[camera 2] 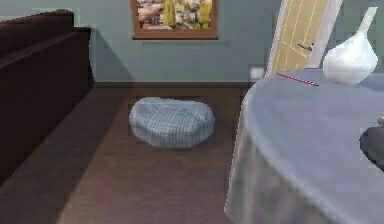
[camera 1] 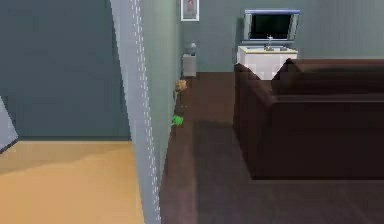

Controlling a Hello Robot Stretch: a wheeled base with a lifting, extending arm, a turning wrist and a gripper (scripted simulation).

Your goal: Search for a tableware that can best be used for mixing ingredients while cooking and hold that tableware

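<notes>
Sitting on grey table (camera 2: 300,150): white vase (camera 2: 350,58), dark item (camera 2: 373,146).

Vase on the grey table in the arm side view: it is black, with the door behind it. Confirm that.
One thing is wrong: the vase is white, not black, as the arm side view shows. The rest holds: it stands on the grey table, with the door behind it.

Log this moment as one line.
phase: search | ahead: sofa, TV | side: table, white vase, floor cushion
</notes>
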